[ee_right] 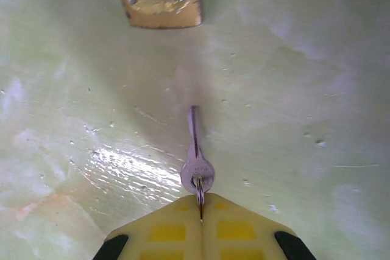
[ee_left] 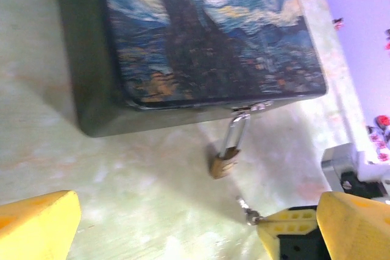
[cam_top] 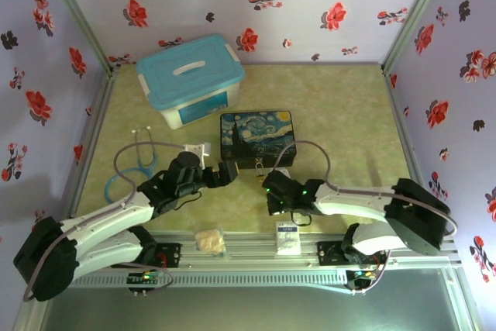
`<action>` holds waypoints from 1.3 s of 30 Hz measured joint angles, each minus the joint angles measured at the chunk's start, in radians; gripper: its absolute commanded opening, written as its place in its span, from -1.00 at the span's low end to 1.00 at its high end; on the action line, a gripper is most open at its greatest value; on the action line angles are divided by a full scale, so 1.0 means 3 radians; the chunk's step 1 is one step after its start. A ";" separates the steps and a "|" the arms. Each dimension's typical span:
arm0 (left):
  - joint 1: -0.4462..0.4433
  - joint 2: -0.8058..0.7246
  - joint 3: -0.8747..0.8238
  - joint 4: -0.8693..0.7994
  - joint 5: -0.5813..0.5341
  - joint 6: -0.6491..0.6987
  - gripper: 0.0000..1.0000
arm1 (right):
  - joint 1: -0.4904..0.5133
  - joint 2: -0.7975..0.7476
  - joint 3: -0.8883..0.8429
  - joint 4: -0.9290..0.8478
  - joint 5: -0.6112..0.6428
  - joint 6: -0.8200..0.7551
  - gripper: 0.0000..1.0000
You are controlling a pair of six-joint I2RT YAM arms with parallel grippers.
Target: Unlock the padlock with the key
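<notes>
Brass padlock (ee_left: 224, 164) hangs off the front hasp (ee_left: 253, 107) of the Starry Night box (ee_left: 207, 35). Its silver shackle (ee_left: 239, 129) is threaded through the hasp, and the body lies on the green worktop (ee_left: 134, 181) just in front of the box. Both shackle legs run down into the body.

Right tool (ee_right: 201, 202) is clamped on the key (ee_right: 196, 153). The yellow fingers are pressed together on the small metal ring through the round head and the blade sticks straight out toward the padlock's end face. Blade tip and padlock are near each other but not touching, with bare worktop between them. Can't tell whether the key is resting on the surface or just above it.

Left tool (ee_left: 198, 217) is wide open and grips nothing. Its yellow fingers (ee_left: 36, 226) sit far apart at the bottom corners of the left wrist view, aimed at the padlock and the box front.

Overhead, both tools sit near the padlock, one on each side of it, just in front of the box. A blue-lidded tub (cam_top: 190, 79) stands behind the box to the left. A stethoscope (cam_top: 136, 162) lies beside the left arm.
</notes>
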 measured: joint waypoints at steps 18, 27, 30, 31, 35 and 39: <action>-0.0668 0.0210 -0.0474 0.1740 -0.0458 -0.1396 0.97 | -0.0324 -0.0846 0.0121 -0.0163 -0.0488 -0.0479 -1.00; -0.0748 0.0247 -0.0484 0.2468 -0.0725 -0.2439 0.99 | -0.0324 -0.0664 0.0659 0.0057 -0.0540 -0.0478 -1.00; -0.0749 0.0277 -0.0484 0.2528 -0.0769 -0.2683 0.99 | -0.0324 -0.0510 0.0815 0.0181 -0.0587 -0.0479 -1.00; -0.0749 0.0286 -0.0484 0.2542 -0.0783 -0.2743 0.99 | -0.0324 -0.0465 0.0853 0.0223 -0.0600 -0.0479 -1.00; -0.0787 0.0286 -0.0532 0.2551 -0.0853 -0.2955 0.99 | -0.0323 -0.0282 0.0988 0.0346 -0.0664 -0.0479 -1.00; -0.0815 0.0286 -0.0572 0.2534 -0.0908 -0.3068 1.00 | -0.0281 -0.0142 0.1033 0.0502 -0.0690 -0.0479 -1.00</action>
